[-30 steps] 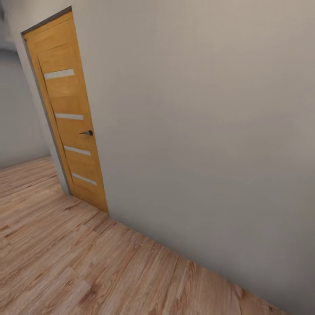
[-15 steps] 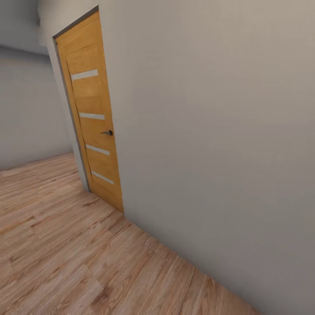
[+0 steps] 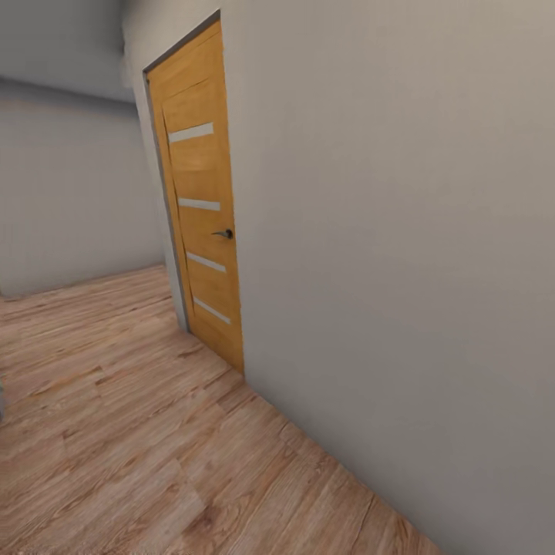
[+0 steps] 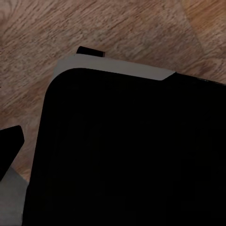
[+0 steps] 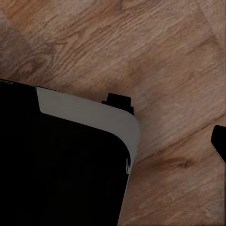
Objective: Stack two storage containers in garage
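- The head view has swung: the door (image 3: 199,200) sat near 10 o'clock a second ago and now stands closer to 11, with more of the far wall (image 3: 69,193) open at 9 o'clock. The whole picture shifted together, so I read that as my base or head turning, not the door moving.
- The near wall (image 3: 401,231) takes up everything from 12 round to 4 o'clock; wood plank floor (image 3: 116,432) runs from 6 to 9.
- Door is shut, its handle (image 3: 223,233) dark against the orange wood.
- Both wrist views look down at plank floor past a black, grey-edged part of the robot (image 4: 127,150); the fingers are too little in view for me to tell whether they are wide, narrow or holding anything.
- I cannot place either container from these views, and this plank floor is not the garage's concrete.
- My judgement: I'm in transit, turning along the corridor, no stacking done yet.
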